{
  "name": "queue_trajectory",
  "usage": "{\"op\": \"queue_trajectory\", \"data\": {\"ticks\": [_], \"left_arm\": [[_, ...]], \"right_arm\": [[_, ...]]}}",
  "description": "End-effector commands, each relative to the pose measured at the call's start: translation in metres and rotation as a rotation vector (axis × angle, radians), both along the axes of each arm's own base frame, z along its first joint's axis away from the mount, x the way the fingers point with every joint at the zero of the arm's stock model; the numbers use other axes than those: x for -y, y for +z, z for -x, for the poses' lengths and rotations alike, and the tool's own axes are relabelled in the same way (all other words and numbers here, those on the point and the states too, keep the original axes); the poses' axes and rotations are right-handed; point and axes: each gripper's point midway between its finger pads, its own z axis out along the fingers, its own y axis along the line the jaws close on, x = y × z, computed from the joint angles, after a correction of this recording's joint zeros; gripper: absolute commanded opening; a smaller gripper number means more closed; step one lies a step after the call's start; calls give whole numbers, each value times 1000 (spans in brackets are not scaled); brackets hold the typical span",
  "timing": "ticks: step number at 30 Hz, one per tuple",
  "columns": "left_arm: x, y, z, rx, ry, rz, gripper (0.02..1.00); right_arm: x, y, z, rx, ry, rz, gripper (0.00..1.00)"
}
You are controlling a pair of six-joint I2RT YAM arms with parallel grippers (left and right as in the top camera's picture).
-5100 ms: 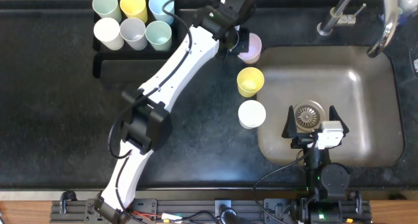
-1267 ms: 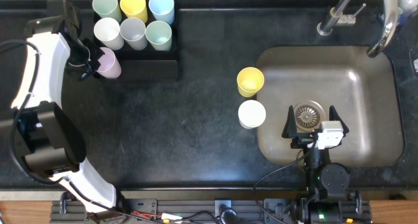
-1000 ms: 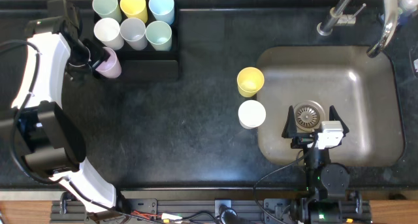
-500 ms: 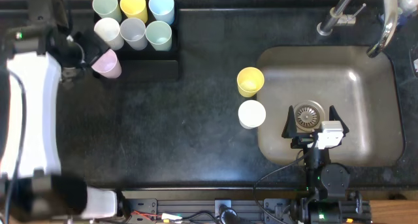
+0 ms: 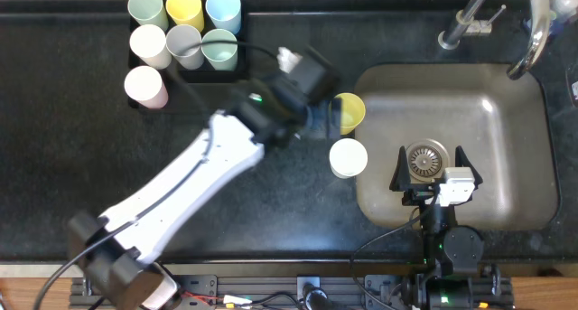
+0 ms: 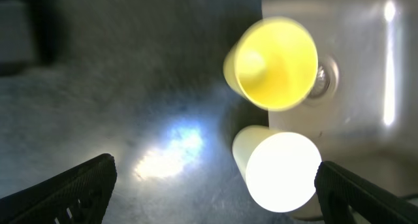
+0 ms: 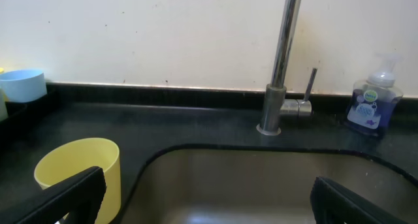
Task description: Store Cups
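- Now the pink cup [image 5: 144,87] stands upright and free at the front-left corner of the rack [image 5: 194,91], just in front of the six cups stored there. Half a second ago it was tilted in the left arm's hold at that spot.
- The left gripper [image 6: 214,188] has let it go and swung across the counter [image 5: 271,220]. It hangs over the yellow cup [image 5: 349,112] and the white cup [image 5: 348,157], fingers spread wide, holding nothing.
- Both those cups stand upright on the counter, just beside each other at the left rim of the sink [image 5: 506,84]. Neither has shifted across the earlier frames.
- The right gripper [image 5: 430,173] sits high over the sink, fingers apart and empty, unchanged throughout.
- Assessment: one placement complete, two cups outstanding; the yellow cup looks the likely next target. Whether the pink cup sits fully in a rack slot cannot be confirmed.
- Risk: the two cups stand close, so a grasp on one may knock the other into the sink.
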Motion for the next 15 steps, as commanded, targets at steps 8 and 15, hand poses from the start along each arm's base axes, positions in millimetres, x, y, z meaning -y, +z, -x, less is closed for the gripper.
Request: {"op": "queue_trajectory", "data": {"ticks": [8, 15], "left_arm": [[10, -43, -8, -89, 7, -48, 996], [27, -59, -21, -104, 1, -39, 996]], "right_arm": [[-1, -4, 0, -3, 6, 3, 996], [-1, -4, 0, -3, 6, 3, 993]]}}
